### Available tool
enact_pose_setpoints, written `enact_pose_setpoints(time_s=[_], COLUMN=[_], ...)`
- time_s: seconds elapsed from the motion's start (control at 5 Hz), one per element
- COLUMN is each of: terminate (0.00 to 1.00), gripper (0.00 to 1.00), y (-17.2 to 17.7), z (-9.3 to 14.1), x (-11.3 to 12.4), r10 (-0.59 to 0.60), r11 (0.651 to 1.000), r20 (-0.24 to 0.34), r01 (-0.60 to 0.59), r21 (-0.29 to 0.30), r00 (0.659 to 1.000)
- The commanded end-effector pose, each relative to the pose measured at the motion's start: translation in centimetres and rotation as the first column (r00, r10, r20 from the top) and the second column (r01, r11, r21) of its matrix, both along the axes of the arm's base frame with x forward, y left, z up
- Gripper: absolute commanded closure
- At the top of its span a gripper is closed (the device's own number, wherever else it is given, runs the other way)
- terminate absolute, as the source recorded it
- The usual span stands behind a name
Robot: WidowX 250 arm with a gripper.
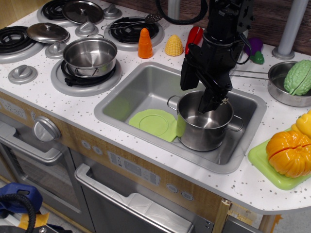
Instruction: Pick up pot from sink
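— How many pots?
— Two: one pot (206,122) in the sink (127,95), directly under the gripper (204,94); one wider pot (90,56) far to its left.
— Gripper?
— Open, one finger inside the rim.

Bright, even light is falling from above onto my workspace. Glare is streaking the wall of the pot (204,133), and the sink (141,90) around it is glowing softly. My arm is casting only faint shadow beside the pot. Everything is staying sharp, without edge distortion.
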State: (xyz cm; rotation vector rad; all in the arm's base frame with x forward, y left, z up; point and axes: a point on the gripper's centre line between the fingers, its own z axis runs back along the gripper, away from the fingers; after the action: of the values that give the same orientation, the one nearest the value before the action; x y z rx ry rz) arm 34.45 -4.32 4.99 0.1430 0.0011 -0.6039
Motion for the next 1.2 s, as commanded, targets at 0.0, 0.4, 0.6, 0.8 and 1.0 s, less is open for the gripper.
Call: enact_pose_setpoints(time_s=[0.0,0.4,0.6,0.8,1.0], terminate=[0.0,0.0,0.0,0.0,0.0], gripper=[0.0,0.0,0.0,0.0,0.0], y=[0.0,-1.1,-1.5,-1.5,-1.5], z=[0.0,-2.2,-3.4,-5.4,-7.0], x=[0.0,0.6,0.7,0.6,0.4], r10=[0.0,-0.224,-0.255,-0.26,-0.249], r11=[1.0,0.974,0.966,0.96,0.957], r20=[0.0,0.026,0.029,0.053,0.082], r01=[0.0,0.224,0.256,0.264,0.258], r21=[0.0,-0.012,-0.039,-0.097,-0.131], r00=[1.0,0.974,0.967,0.964,0.965])
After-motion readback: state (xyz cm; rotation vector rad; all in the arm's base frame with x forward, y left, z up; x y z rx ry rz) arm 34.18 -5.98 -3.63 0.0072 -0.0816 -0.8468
